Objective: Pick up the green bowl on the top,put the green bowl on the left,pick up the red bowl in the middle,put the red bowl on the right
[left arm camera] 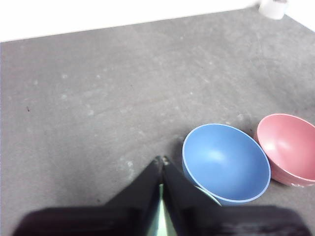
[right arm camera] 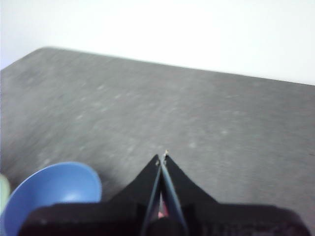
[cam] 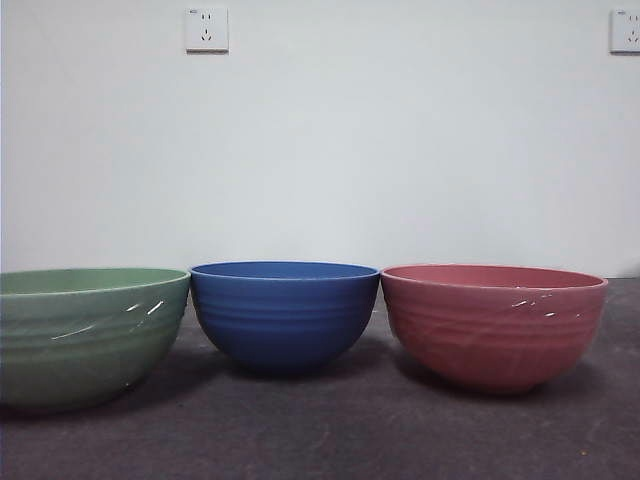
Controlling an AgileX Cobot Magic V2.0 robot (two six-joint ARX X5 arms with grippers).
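Note:
Three bowls stand in a row on the dark table. The green bowl is at the left, a blue bowl in the middle and the red bowl at the right, all upright and nearly touching. No arm shows in the front view. My left gripper is shut and empty, high above the table; a sliver of the green bowl shows under its jaws, with the blue bowl and red bowl beside it. My right gripper is shut and empty, over a sliver of the red bowl near the blue bowl.
The grey table mat stretches in front of and behind the bowls. A white wall with two sockets stands behind. A small white object sits at the mat's far corner.

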